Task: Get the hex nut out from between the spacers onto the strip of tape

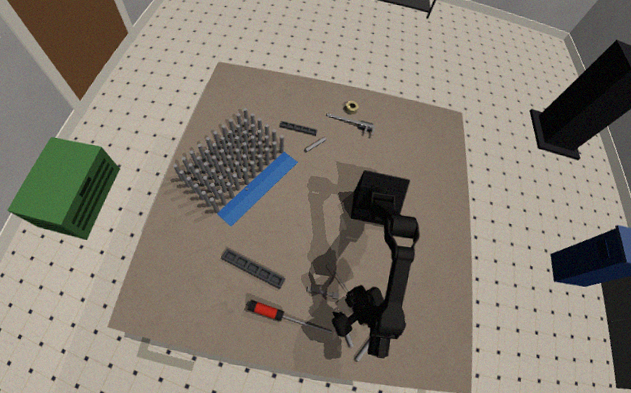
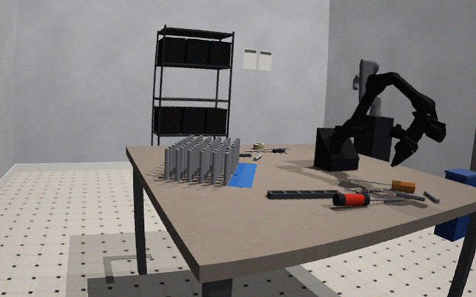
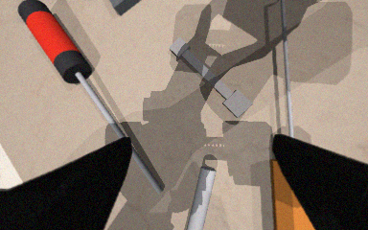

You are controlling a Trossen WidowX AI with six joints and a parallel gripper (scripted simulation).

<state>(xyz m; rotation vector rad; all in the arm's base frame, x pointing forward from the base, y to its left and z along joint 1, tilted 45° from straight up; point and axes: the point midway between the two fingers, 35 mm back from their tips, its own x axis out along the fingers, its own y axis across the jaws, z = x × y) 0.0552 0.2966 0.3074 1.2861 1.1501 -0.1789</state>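
The standing grey spacers (image 1: pixel 230 159) fill the table's left part, also in the side view (image 2: pixel 202 159). The hex nut is hidden among them. The blue tape strip (image 1: pixel 258 188) lies along their right side (image 2: pixel 243 174). The hook pick lies near the front right; its orange-brown handle (image 2: pixel 403 186) shows in the wrist view (image 3: pixel 285 201), partly behind my right finger, with its thin shaft (image 3: pixel 287 72) running away from me. My gripper (image 2: pixel 400 156) is open and empty above the handle (image 3: pixel 201 187), clear of the table. In the top view the gripper (image 1: pixel 342 324) covers the handle.
A red-handled screwdriver (image 1: pixel 268 311) (image 3: pixel 50 38) lies left of the gripper. A grey pin (image 3: pixel 201 198) and a small grey bar (image 3: pixel 210 77) lie between my fingers' line. A dark slotted tray (image 1: pixel 252 267), calipers (image 1: pixel 350 121), a tape roll (image 1: pixel 350 107) and the arm base (image 1: pixel 379 197) stand on the table.
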